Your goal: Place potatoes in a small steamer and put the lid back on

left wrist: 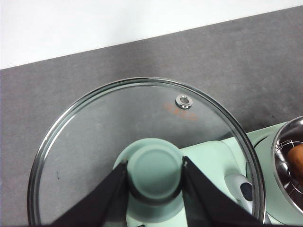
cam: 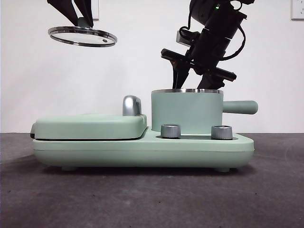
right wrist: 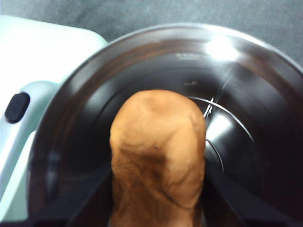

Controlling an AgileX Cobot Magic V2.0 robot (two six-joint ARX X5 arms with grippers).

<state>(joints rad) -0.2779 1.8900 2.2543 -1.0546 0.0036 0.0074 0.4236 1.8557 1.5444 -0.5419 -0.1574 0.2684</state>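
My left gripper [left wrist: 155, 176] is shut on the mint-green knob [left wrist: 155, 168] of the glass lid [left wrist: 142, 118]. In the front view it [cam: 84, 20] holds the lid [cam: 82, 36] high in the air, left of the steamer and above the griddle cover. My right gripper [right wrist: 158, 194] is shut on the brown-orange potato [right wrist: 158, 151], which hangs inside the steel mouth of the small steamer [right wrist: 246, 85]. In the front view the right gripper [cam: 192, 81] dips into the mint-green steamer [cam: 186, 111] at its rim, and the potato is hidden there. The left wrist view shows the steamer [left wrist: 286, 189] with the potato [left wrist: 297, 160] in it.
The steamer stands on a mint-green cooker base [cam: 142, 151] with two steel dials [cam: 171, 131] [cam: 222, 132]. A flat griddle cover [cam: 90, 126] with a chrome handle [cam: 131, 105] lies left of the steamer. The steamer's side handle [cam: 240, 107] points right. The table is dark grey.
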